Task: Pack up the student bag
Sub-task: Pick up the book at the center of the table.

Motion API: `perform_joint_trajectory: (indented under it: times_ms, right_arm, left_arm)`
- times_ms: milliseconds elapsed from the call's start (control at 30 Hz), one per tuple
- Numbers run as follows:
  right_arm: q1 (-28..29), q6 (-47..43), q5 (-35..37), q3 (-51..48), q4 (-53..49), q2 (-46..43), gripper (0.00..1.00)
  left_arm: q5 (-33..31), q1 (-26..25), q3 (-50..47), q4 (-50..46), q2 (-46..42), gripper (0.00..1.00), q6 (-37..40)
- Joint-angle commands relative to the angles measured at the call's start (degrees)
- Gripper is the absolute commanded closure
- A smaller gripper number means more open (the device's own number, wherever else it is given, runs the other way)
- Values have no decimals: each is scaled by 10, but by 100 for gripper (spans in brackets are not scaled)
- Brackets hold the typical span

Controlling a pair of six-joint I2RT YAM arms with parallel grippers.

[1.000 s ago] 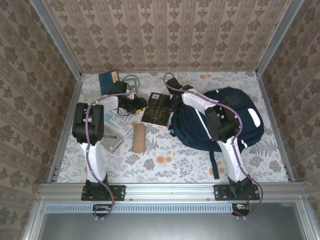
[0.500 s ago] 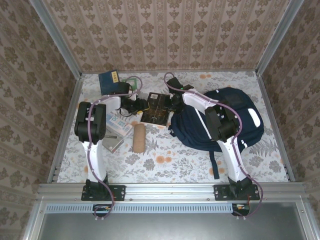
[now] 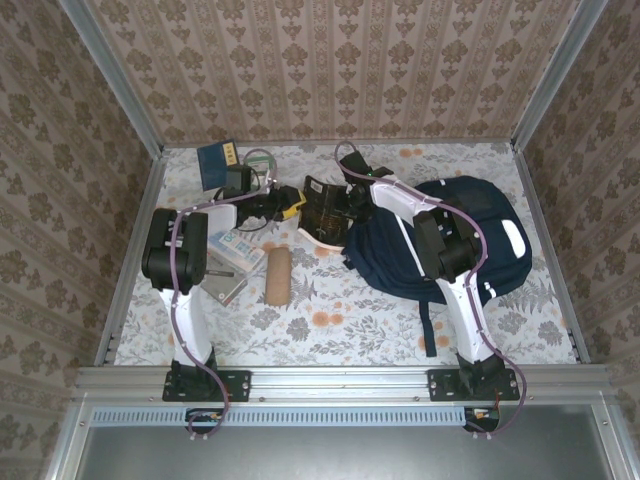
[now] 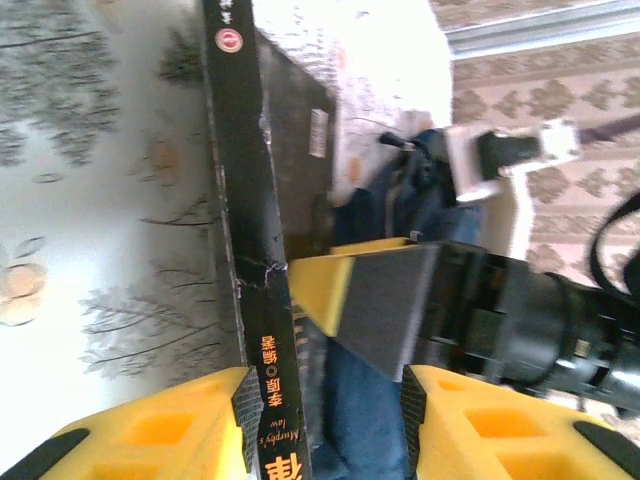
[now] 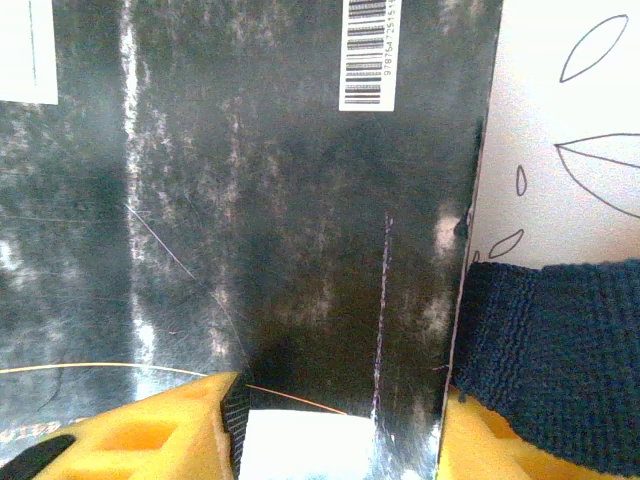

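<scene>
Top external: black book (image 3: pixel 324 212) tipped up on edge between two grippers, at the open side of the student bag (image 3: pixel 480 250), right half of the bench (image 3: pixel 330 330).
Left gripper (image 3: pixel 289 204) about half open, straddling the spine, one finger (image 4: pixel 150 435) against it. Right gripper (image 3: pixel 350 196) likewise half open, tips at the back cover below the barcode (image 5: pixel 368 50), navy strap (image 5: pixel 545 370) just beside one finger.
</scene>
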Motion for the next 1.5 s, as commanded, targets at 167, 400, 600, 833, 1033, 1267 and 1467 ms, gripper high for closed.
perform_joint_trajectory:
  times_ms: [167,400,600,833,1033,1267,1467]
  right_arm:
    - [28,-1,-57,-12,25,15,51]
    - [29,1,-58,-20,25,10,51]
    - [28,1,-58,-23,25,6,51]
    - [28,4,-62,-23,25,4,51]
    - [28,5,-62,-30,43,-2,50]
    - [29,6,-61,-41,48,-8,50]
    - [29,6,-62,-43,49,-12,50]
  left_arm:
    - [65,-33,37,-113,22,55,71]
    - [27,-42,75,-230,46,55,153]
    - [85,-52,32,-43,31,56,55]
    - [64,-66,17,58,31,56,-11]
    - [-37,-79,-22,79,20,55,-54]
    - [-124,-87,-68,62,-12,54,-84]
    - [-160,-81,-7,-128,-24,52,30]
